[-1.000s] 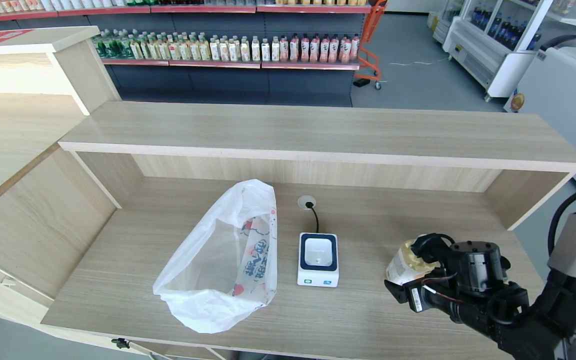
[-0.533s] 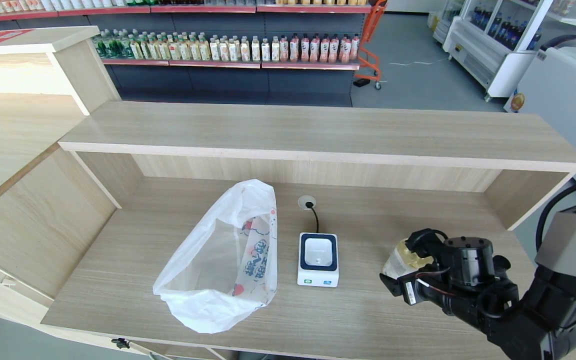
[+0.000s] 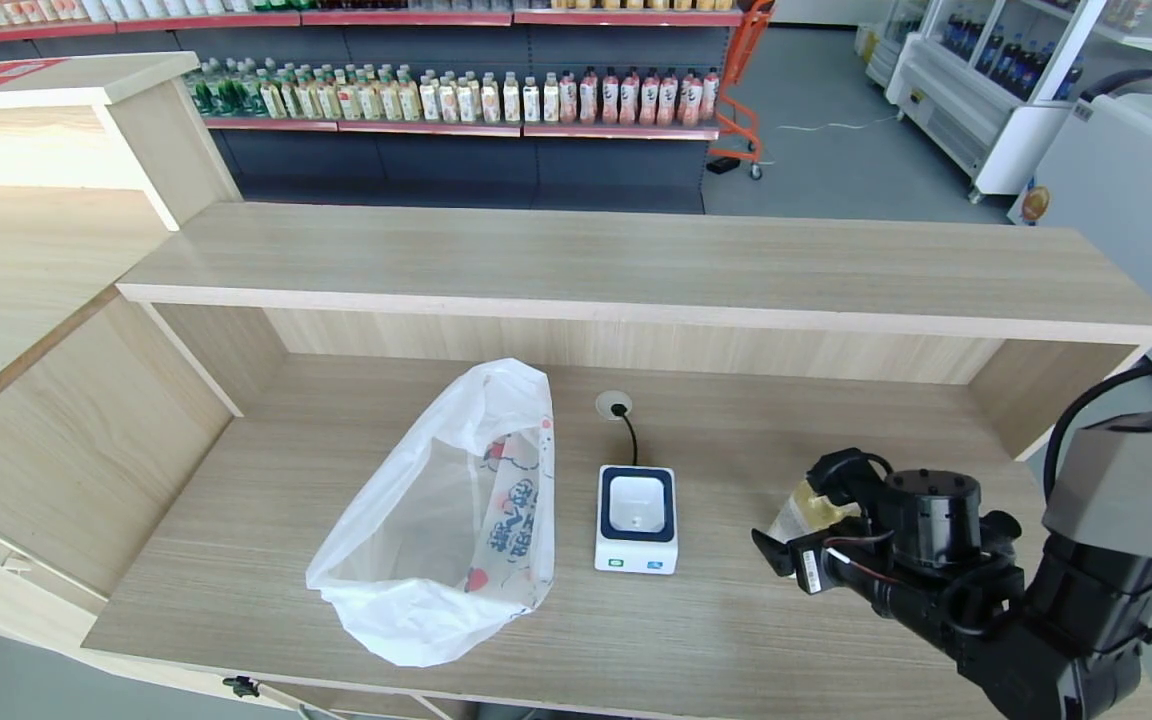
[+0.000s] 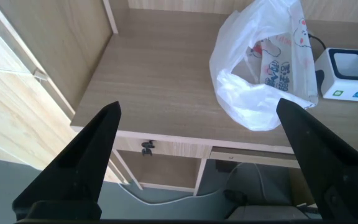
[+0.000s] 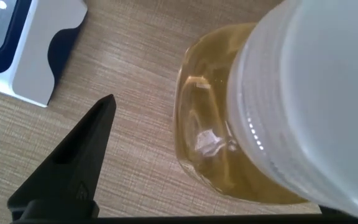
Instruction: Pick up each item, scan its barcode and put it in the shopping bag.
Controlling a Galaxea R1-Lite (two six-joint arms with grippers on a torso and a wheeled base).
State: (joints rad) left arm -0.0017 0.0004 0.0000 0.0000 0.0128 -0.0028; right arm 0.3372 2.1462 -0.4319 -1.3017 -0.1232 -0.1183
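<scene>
I had the right gripper [image 3: 802, 508] well to the right of the barcode scanner [image 3: 636, 520], low over the wooden counter [image 3: 696, 625]. It was at a clear bottle of amber liquid [image 5: 211, 144], whose white cap sat close to the wrist camera. It was open, not clamped on the bottle. The bottle was near the scanner's right side and apart from it. The white shopping bag [image 3: 441, 540] lay just left of the scanner, its mouth open. The left gripper [image 4: 197, 109] hung spread wide and held nothing, farther left of the scanner, past the bag.
</scene>
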